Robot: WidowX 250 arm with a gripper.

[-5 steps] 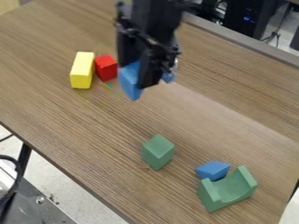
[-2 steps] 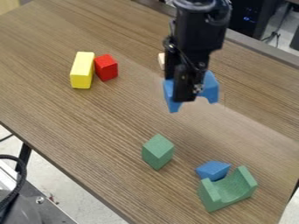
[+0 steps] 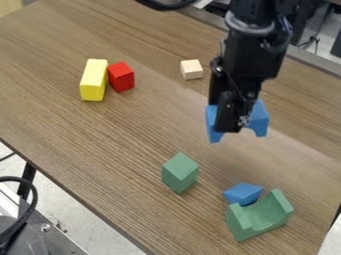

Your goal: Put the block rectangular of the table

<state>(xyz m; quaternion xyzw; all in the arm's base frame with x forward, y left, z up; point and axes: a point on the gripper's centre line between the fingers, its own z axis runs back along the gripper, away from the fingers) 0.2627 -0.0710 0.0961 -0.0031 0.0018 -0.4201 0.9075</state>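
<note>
The black gripper (image 3: pixel 230 128) hangs over the right half of the wooden table (image 3: pixel 133 144), shut on a blue arch-shaped block (image 3: pixel 259 118). The arch is held above the tabletop, its two legs pointing down on either side of the fingers, its middle hidden behind them. At the upper left, a yellow rectangular block (image 3: pixel 93 80) lies on the table, right beside a red block (image 3: pixel 121 77).
A green block (image 3: pixel 180 173) rests near the front centre. At the lower right, a small blue block (image 3: pixel 243 193) sits against a green curved block (image 3: pixel 260 215). A pale wooden cube (image 3: pixel 192 69) lies left of the arm.
The gripper has moved right and somewhat toward the camera, carrying the blue arch with it. The pale cube, hidden behind the arm at first, has come into full view.
</note>
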